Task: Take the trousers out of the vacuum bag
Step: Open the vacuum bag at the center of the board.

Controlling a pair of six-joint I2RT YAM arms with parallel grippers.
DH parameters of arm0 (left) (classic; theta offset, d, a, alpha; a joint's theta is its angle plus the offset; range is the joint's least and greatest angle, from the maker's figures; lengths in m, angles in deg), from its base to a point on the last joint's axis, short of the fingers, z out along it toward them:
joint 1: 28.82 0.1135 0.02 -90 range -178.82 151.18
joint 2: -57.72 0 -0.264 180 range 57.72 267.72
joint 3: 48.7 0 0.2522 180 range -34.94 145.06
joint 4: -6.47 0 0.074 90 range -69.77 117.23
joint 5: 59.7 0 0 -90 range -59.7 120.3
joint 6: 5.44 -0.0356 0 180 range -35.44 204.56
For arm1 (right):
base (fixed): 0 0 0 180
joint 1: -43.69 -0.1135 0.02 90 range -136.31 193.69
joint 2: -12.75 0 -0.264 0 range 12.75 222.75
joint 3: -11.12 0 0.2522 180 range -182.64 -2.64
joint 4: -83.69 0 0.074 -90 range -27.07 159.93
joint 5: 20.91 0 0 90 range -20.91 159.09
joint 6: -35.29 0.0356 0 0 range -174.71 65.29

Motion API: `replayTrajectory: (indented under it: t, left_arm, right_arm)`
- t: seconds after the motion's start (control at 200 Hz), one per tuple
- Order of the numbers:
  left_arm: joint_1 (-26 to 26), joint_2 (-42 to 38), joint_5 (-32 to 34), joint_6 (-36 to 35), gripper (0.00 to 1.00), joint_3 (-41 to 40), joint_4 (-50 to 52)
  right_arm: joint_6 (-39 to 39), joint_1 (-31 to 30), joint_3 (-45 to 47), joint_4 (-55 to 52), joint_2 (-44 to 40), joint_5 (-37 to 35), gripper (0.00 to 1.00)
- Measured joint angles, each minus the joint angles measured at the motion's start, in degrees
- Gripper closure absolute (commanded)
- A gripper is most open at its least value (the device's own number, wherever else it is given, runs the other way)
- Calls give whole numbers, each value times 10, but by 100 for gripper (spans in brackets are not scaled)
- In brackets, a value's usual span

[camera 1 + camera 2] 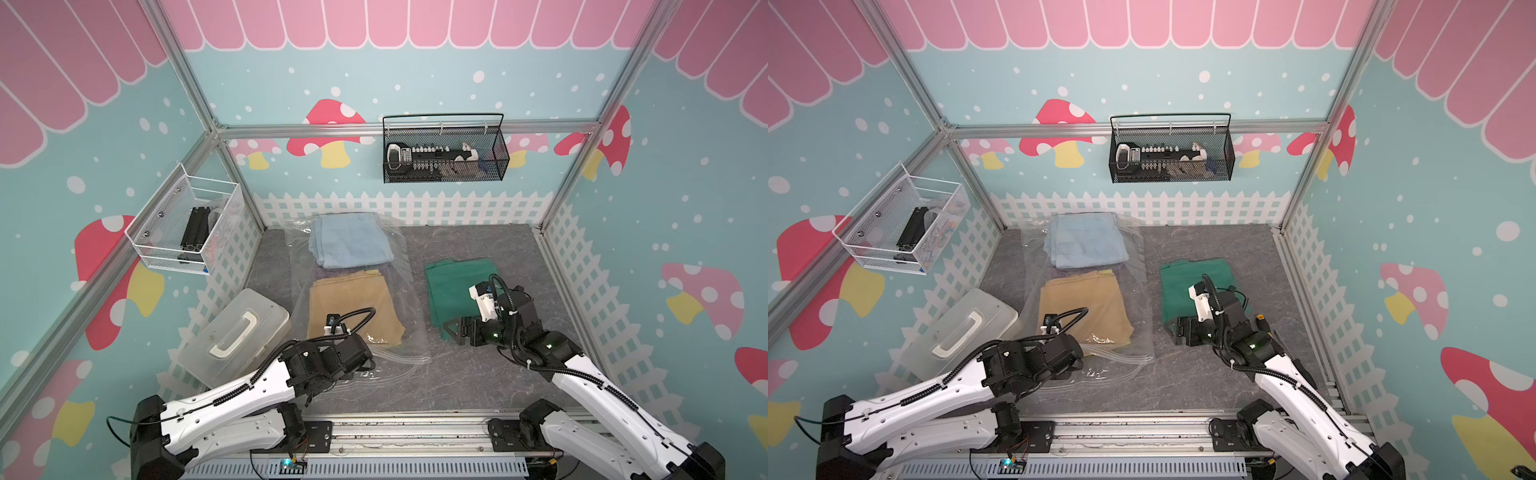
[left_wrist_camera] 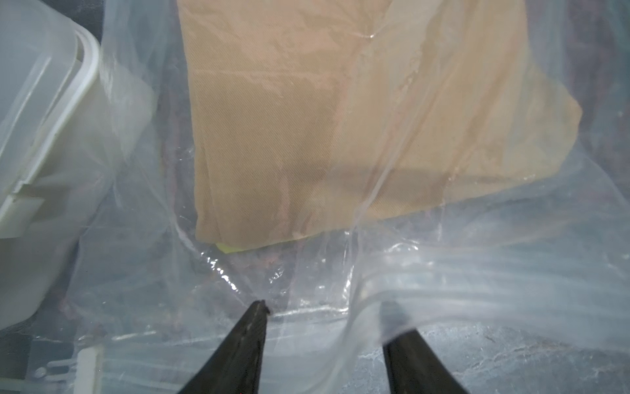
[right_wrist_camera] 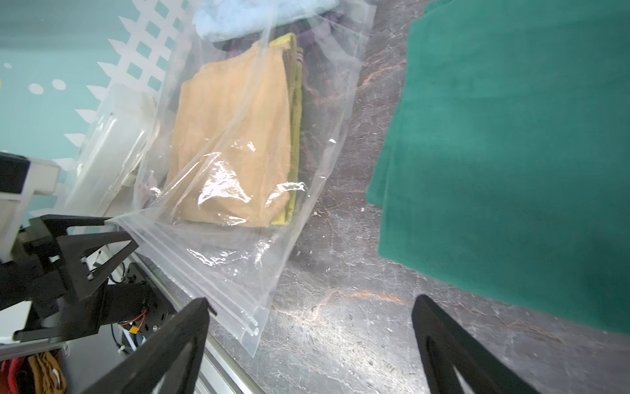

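Note:
The vacuum bag (image 1: 411, 332) (image 1: 1140, 332) lies open-ended on the grey table, its ridged zip edge (image 3: 204, 273) toward the arms. Inside it, tan trousers (image 1: 353, 307) (image 2: 289, 119) lie on top of yellow ones (image 3: 296, 102), with purple cloth (image 3: 310, 37) beneath and light blue trousers (image 1: 349, 241) at the far end. Dark green trousers (image 1: 457, 286) (image 3: 511, 153) rest on the table outside the bag. My left gripper (image 2: 324, 305) stands open at the bag's mouth, the film draped over one fingertip. My right gripper (image 1: 453, 330) (image 3: 312, 303) hovers open and empty beside the green trousers.
A translucent hard box (image 1: 232, 332) with a white handle sits left of the bag, touching it. A white mesh basket (image 1: 187, 224) hangs on the left wall and a black one (image 1: 444, 153) on the back wall. A metal rail (image 1: 399, 428) runs along the front.

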Motion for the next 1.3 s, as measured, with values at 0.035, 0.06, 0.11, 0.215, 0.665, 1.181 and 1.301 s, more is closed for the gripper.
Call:
replayTrajectory:
  t: [0.035, 0.06, 0.11, 0.215, 0.665, 1.181, 1.301]
  left_arm:
    - [7, 0, -3, -6, 62, -1, -4]
    - [12, 0, -4, -8, 65, -2, -7]
    - [22, 0, -9, -20, 70, -2, -14]
    - [46, -1, -23, -43, 84, -2, -31]
    - [79, 71, -86, -159, 100, 73, -61]
    - [114, 160, -183, -206, 100, 115, -151]
    - [114, 164, -193, -206, 100, 115, -168]
  right_arm:
    - [3, -7, 0, 4, 0, 2, 6]
    - [6, -12, 0, 7, 0, 2, 6]
    - [11, -23, 1, 15, 0, 3, 6]
    - [25, -50, 11, 37, -3, 7, 7]
    - [116, -235, 80, 176, 3, -16, 17]
    - [220, -345, 76, 309, 226, -158, 30]
    - [236, -345, 76, 323, 256, -195, 34]
